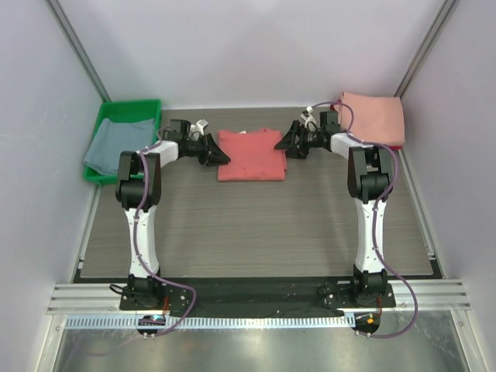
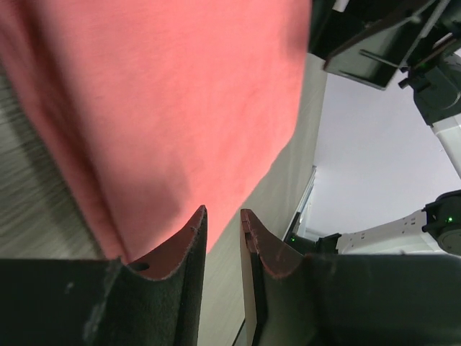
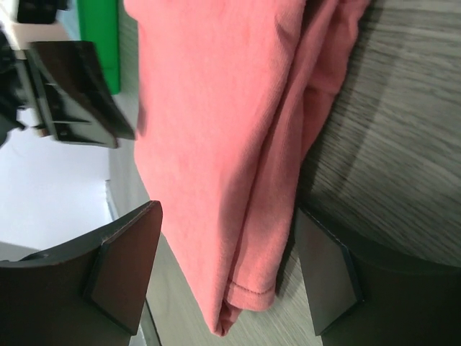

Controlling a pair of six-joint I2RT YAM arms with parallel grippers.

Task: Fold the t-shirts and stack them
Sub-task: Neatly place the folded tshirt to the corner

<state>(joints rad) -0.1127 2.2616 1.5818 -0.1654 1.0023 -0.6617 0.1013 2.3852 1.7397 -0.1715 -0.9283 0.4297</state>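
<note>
The coral-red t-shirt (image 1: 250,155) lies folded on the table at the middle back, and it also shows in the left wrist view (image 2: 166,94) and the right wrist view (image 3: 216,108). My left gripper (image 1: 222,157) is at the shirt's left edge. Its jaws (image 2: 222,213) stand a narrow gap apart with nothing between them. My right gripper (image 1: 284,144) is at the shirt's right edge, open wide (image 3: 227,216), with the folded edge between its fingers. The pale pink t-shirt (image 1: 373,116) lies folded at the back right. The grey-blue t-shirt (image 1: 115,141) lies in the green tray (image 1: 147,105).
The green tray stands at the back left against the wall, and its corner shows in the right wrist view (image 3: 97,36). White walls close in the table on the left, back and right. The dark wood-grain table (image 1: 256,225) runs forward to the arm bases.
</note>
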